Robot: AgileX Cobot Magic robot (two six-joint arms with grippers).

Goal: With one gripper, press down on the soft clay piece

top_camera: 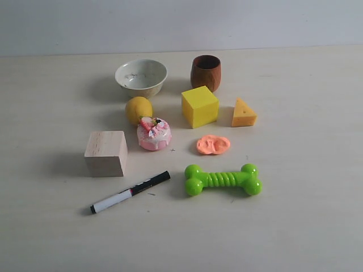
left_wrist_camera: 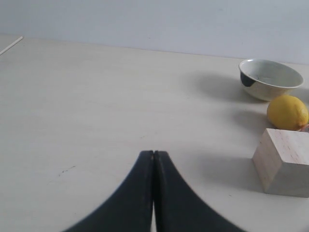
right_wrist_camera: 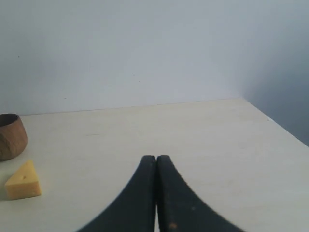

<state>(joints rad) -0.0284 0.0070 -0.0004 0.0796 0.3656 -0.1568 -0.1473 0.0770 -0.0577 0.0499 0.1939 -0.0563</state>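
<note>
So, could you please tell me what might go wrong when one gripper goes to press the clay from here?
1. The soft clay piece shows in neither wrist view, so the shut right gripper or left gripper could drift off target.
2. The green bone toy and yellow cube lie near it; a descending arm might knock them.
3. The clay looks flat; hard pressing may hit the table or make it stick.

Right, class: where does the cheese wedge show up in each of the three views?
Exterior: wedge right of the cube, below-right of the cup.
Left wrist: not in it.
Right wrist: wedge on the table beside the cup, well aside of the right gripper.
Shared landmark: the cup, in the exterior and right wrist views.
</note>
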